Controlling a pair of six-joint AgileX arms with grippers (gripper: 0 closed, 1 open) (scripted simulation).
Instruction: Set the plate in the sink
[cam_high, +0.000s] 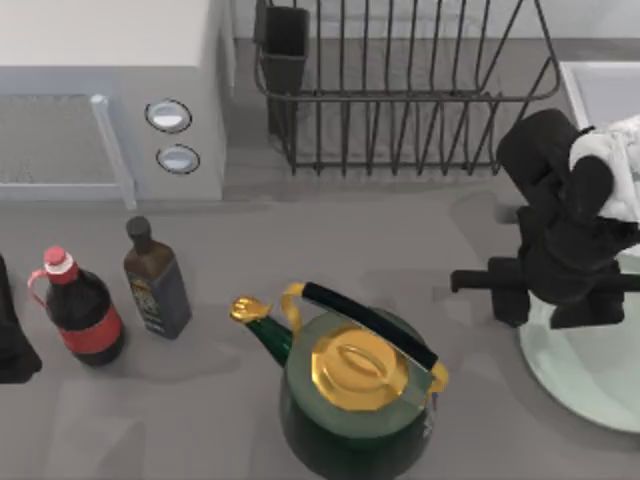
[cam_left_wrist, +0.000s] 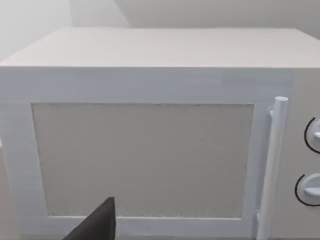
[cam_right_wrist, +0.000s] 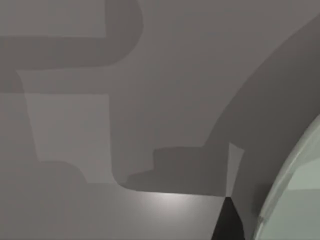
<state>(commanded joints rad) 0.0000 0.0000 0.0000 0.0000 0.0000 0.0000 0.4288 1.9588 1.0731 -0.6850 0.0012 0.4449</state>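
Plate (cam_high: 600, 375) lies flat on the counter at the table's right edge, partly cut off by the frame; sink (cam_high: 600, 90) sits at the top right corner, right of the dish rack (cam_high: 400, 90), just behind the plate. Your right gripper (cam_high: 555, 300) hangs over the plate's left rim, arm coming in from the right. Can't tell if the fingers are apart or together: top view has the wrist body in the way, and the wrist cam gives just one dark fingertip (cam_right_wrist: 227, 222) beside the pale rim (cam_right_wrist: 292, 190). Step in hand looks like the grasp approach. Plate is flat, glossy, shallow rim, so prob. slippery: get one finger under the rim edge, other on top, bite deep before lifting. Lift level, then go toward the sink, clearing the rack wires. Kettle (cam_high: 355, 395) is near on the left, don't swing that way. Left gripper (cam_left_wrist: 95, 227) parked at far left, facing the microwave (cam_left_wrist: 150, 125).
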